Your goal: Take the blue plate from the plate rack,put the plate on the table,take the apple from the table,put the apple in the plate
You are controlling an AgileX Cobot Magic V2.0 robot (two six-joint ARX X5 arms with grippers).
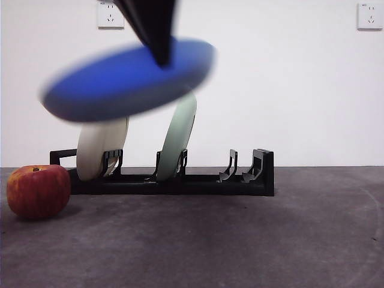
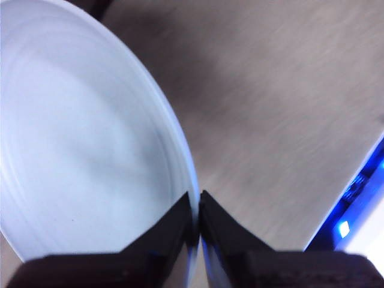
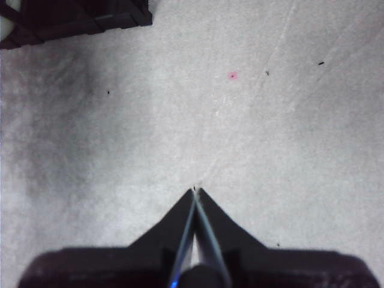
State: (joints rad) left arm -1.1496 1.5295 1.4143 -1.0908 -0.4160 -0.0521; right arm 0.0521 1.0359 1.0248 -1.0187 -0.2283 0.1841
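The table [image 1: 240, 240], dark grey and rough, spans the foreground. On it at the back stands the plate rack [image 1: 180, 183], holding a cream-white plate [image 1: 96, 150] and a pale green plate [image 1: 179, 141] upright in its slots. Above the rack hangs the blue plate [image 1: 129, 81], clear of its slot and tilted toward flat, motion-blurred. The left gripper [image 2: 198, 210] pinches its rim from above, jaws pressed against either face. The apple [image 1: 38, 191] rests on the table just beside the rack's end.

Step in hand, as judged: carrying the plate from rack to table. The next move calls for lowering it level onto bare table in front of the rack, away from the apple, then letting go.

The front view alone shows rack, apple and the plate's height. The left wrist view alone shows the grip on the rim. The right wrist view shows the right gripper [image 3: 196, 195] over bare table with jaws pressed together, holding nothing.
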